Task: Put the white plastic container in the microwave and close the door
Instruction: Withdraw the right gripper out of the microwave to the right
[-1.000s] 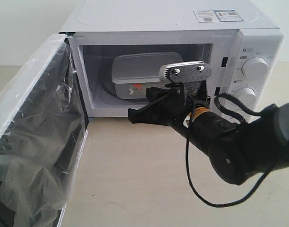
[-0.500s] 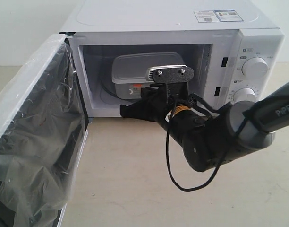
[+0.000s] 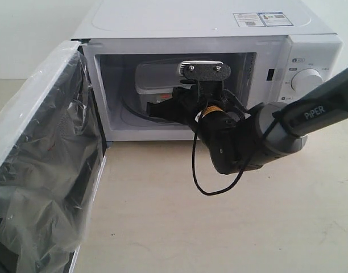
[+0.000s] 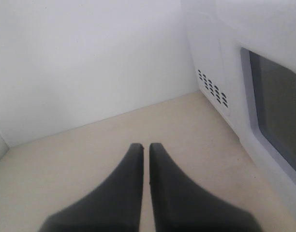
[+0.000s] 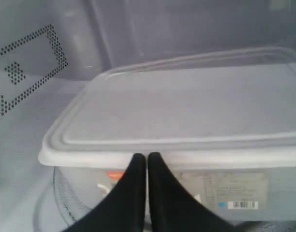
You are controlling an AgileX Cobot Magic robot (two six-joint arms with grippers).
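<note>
The white plastic container [image 5: 186, 106] stands inside the microwave [image 3: 191, 23], on the glass plate [image 5: 41, 215] of the cavity, with its lid on and a label on its front wall. The right gripper [image 5: 147, 157] reaches into the cavity from the front. Its two black fingers are pressed together with nothing between them, and their tips are at the front rim of the lid. If they really touch the rim cannot be told. A black cable [image 3: 203, 182] hangs in a loop under the right arm. The door [image 3: 43, 159] is wide open to the left of the microwave, and loose clear film [image 3: 49, 216] clings to its inner side. On the control panel one round knob [image 3: 306, 81] is seen clearly; the arm hides the place below it. Two stickers [image 3: 262, 19] are on the top of the microwave. The left gripper [image 4: 141, 145] is over the bare worktop [image 4: 90, 145], beside a white wall with small vent holes. Its fingers are together, with only a thin slit between them, and it holds nothing.
</note>
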